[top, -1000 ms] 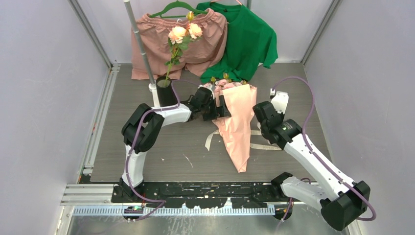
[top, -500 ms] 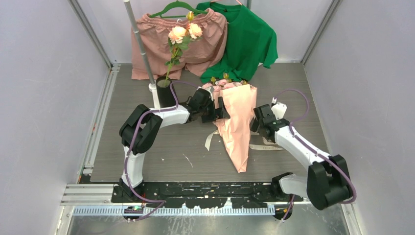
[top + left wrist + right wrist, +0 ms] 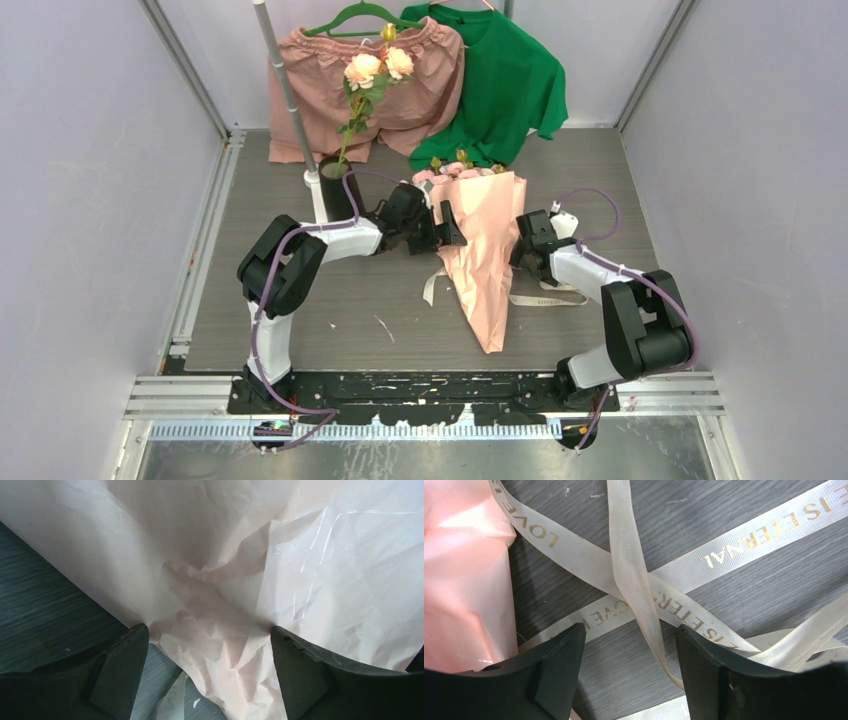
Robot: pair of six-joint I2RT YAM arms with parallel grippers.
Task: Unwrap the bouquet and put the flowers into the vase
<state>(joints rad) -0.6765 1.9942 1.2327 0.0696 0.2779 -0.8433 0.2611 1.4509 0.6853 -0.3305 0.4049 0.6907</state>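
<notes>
From above, the bouquet lies mid-table, right of the vase, with its ribbon loose, so you're at the unwrapping.

Left wrist: your left gripper stands spread around crumpled paper; it isn't closing yet.

Only the right wrist shows the right gripper spread over ribbon, pinching nothing.

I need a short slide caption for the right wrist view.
Open right gripper hovers over loose cream ribbon beside the bouquet's pink paper.
</notes>
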